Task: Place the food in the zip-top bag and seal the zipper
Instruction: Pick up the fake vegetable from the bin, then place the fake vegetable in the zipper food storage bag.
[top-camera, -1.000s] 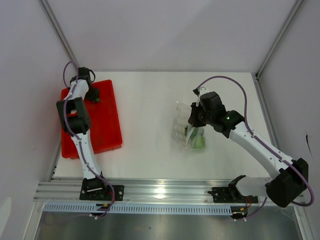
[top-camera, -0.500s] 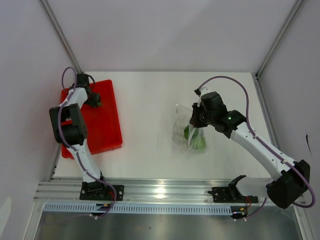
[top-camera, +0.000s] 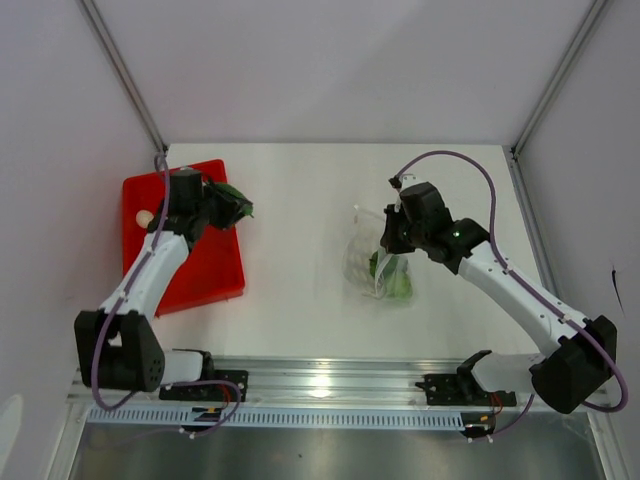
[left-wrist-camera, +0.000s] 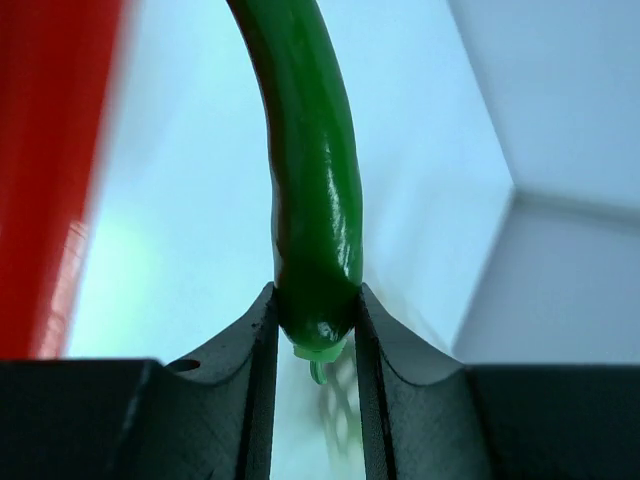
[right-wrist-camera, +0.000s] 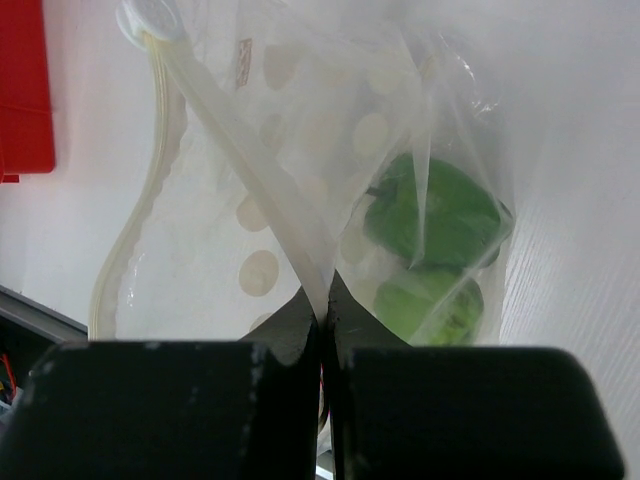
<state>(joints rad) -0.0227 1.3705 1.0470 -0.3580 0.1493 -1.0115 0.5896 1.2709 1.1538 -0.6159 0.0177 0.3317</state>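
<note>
one zip-top bag (right-wrist-camera: 260, 200) on the table (top-camera: 300, 250) is pinched at its zipper (right-wrist-camera: 240, 160) by the closed right gripper (right-wrist-camera: 325, 300); two green pieces (right-wrist-camera: 435, 215) are blurred inside. one pepper (left-wrist-camera: 310, 200) is clamped in the left gripper (left-wrist-camera: 315, 320) at the red tray's (top-camera: 205, 265) edge, where one white ball (top-camera: 145, 217) lies

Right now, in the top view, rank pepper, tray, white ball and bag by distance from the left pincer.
1. Pepper, held in the left pincer.
2. Tray, just left of it.
3. White ball, on the tray's left side.
4. Bag, far right, in the right pincer.
</note>
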